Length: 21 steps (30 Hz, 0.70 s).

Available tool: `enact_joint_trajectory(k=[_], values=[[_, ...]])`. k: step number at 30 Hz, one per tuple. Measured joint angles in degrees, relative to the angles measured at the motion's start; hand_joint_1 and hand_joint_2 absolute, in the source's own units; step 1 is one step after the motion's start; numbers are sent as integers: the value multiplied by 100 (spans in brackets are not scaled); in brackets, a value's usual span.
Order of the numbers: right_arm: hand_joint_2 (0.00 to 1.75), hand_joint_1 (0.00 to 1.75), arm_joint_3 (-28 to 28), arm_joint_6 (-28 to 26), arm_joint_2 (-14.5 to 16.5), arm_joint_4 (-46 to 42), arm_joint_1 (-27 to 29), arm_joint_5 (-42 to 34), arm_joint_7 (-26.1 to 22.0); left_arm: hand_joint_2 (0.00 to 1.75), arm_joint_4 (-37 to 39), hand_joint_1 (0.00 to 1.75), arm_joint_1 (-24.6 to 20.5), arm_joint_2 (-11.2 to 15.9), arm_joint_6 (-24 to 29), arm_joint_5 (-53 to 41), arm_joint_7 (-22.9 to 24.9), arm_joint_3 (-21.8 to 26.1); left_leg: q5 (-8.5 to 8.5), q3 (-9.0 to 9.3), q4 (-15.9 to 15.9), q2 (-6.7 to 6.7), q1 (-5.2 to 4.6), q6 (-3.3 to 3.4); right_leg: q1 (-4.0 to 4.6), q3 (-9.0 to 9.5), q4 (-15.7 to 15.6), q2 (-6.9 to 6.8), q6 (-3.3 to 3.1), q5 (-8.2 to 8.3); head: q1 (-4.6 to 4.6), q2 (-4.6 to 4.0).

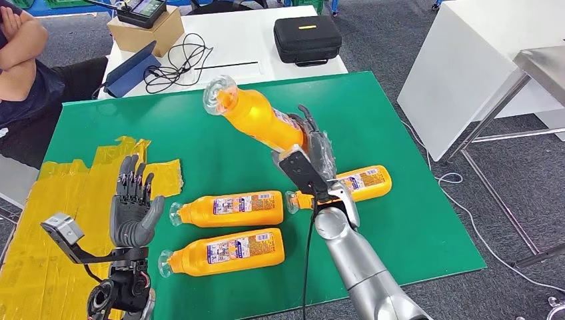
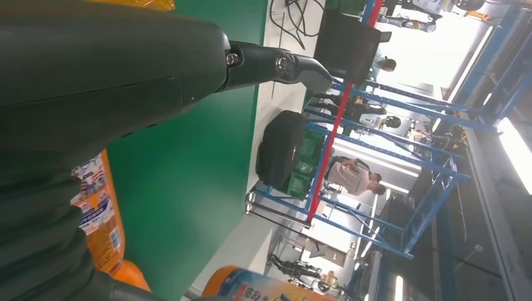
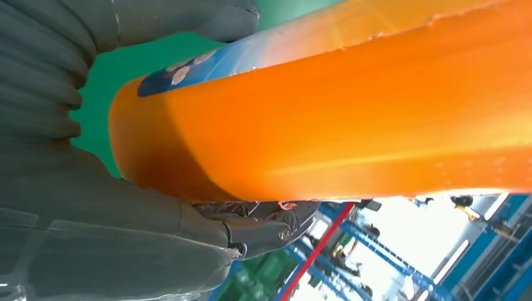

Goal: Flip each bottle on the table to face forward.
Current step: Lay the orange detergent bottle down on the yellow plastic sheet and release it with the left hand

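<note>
The right hand (image 1: 318, 148) holds one orange bottle (image 1: 260, 121) up over the green mat (image 1: 413, 220), its clear cap pointing away. Three more bottles (image 1: 230, 209) lie flat on the mat. The left hand (image 1: 133, 207) is spread wide and holds nothing. Up close, the right wrist view shows dark fingers (image 3: 263, 229) curled under the shiny bottle.
</note>
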Motion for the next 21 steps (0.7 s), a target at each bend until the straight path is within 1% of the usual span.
enact_joint_trajectory(k=[7, 11, 15, 17, 21], values=[[175, 175, 385, -5, 451, 611, -530, 189, 94, 175, 245, 0, -258, 64, 67, 103, -58, -35, 2, -6, 0, -3, 1, -2, 0, -7, 1, 0, 0, 0, 1, 0], [175, 175, 525, 35, 592, 819, -665, 231, 124, 175, 321, 0, -310, 88, 118, 128, -104, -48, 2, -11, 0, -3, 0, -2, 0, -11, 1, 0, 0, 0, 2, 0], [175, 175, 742, 236, 725, 1162, -798, 321, 226, 175, 341, 0, -339, 104, 193, 160, -164, -49, 2, -16, 0, -2, 0, -2, -1, -14, 1, 0, 0, 0, 2, 0], [175, 175, 979, 322, 801, 1420, -851, 259, 324, 175, 334, 0, -347, 111, 257, 191, -186, -48, 2, -17, 0, -2, 1, -2, 0, -14, 1, 0, 0, 0, 1, 0], [175, 175, 1741, 381, 876, 1889, -897, -119, 537, 175, 249, 0, -321, 132, 325, 231, -194, -48, 3, -19, 0, -4, 5, -3, 1, -18, 2, -1, -1, -1, 2, 0]])
